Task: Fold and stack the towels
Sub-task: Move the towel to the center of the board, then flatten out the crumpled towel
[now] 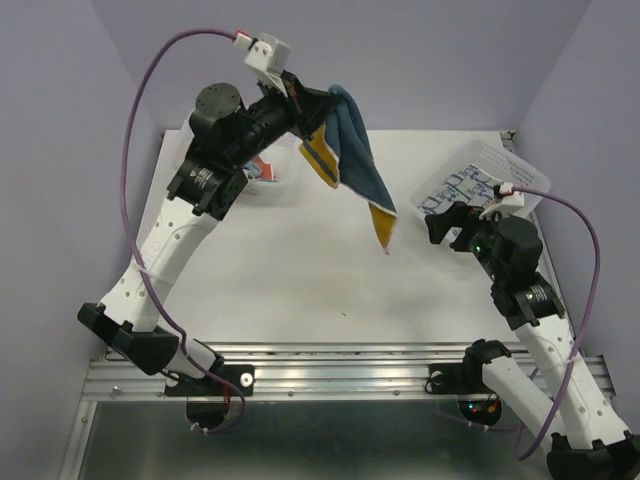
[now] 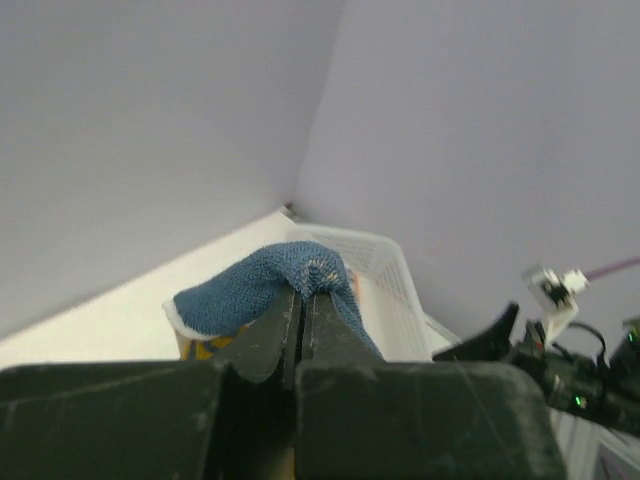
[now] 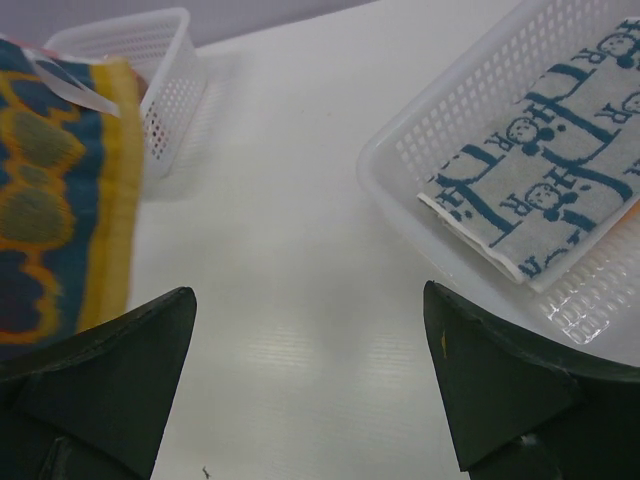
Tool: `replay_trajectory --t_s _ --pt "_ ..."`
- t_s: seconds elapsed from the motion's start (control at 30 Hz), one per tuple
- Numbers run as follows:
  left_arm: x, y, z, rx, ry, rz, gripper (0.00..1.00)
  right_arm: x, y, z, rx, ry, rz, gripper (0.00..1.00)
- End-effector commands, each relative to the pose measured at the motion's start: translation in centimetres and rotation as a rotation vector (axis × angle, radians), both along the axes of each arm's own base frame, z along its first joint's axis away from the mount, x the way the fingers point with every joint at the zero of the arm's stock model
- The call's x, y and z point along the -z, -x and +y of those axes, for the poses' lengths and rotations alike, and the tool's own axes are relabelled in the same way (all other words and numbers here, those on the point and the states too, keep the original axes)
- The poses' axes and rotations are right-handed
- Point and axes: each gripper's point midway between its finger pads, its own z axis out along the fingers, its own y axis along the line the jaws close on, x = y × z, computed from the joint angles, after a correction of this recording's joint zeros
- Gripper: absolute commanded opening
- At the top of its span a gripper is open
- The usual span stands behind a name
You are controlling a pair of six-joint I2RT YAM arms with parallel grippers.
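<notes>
A navy towel (image 1: 355, 160) with yellow patterning hangs in the air above the back of the table, pinched at one corner by my left gripper (image 1: 310, 105). In the left wrist view the shut fingers (image 2: 270, 330) clamp a fold of this towel (image 2: 250, 290). It also shows at the left edge of the right wrist view (image 3: 50, 190). A white towel with blue print (image 3: 560, 170) lies folded in the right basket (image 1: 505, 165). My right gripper (image 1: 445, 225) hovers open just left of that basket, with nothing between its fingertips (image 3: 310, 300).
A second white lattice basket (image 1: 275, 180) stands at the back left, under the left arm, with a bit of red-orange cloth (image 1: 262, 168) in it. The right basket's rim (image 3: 400, 150) lies close to my right finger. Lilac walls close in the back and sides.
</notes>
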Motion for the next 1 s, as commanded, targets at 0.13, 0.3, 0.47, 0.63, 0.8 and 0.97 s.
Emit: replay_trajectory --t_s 0.13,0.3,0.47,0.63,0.8,0.97 --pt "11.8 3.6 0.4 0.014 -0.022 0.100 0.00 -0.1 1.1 -0.5 0.017 -0.008 -0.008 1.00" --pt "26.8 2.4 9.2 -0.397 -0.071 0.394 0.40 1.2 0.8 1.9 -0.114 -0.025 0.039 1.00" --pt "34.2 1.6 18.3 -0.757 -0.104 0.637 0.99 3.2 -0.1 4.5 -0.231 -0.047 0.110 1.00" --pt "35.5 1.0 19.4 -0.859 -0.064 0.743 0.99 5.1 -0.7 7.2 -0.256 0.017 0.175 1.00" --pt "37.6 2.4 11.8 -0.471 -0.018 0.814 0.99 7.9 -1.1 11.0 -0.311 0.081 0.246 1.00" --pt "41.7 6.9 7.2 -0.330 -0.042 0.905 0.99 11.0 -3.5 13.5 -0.322 0.174 0.313 1.00"
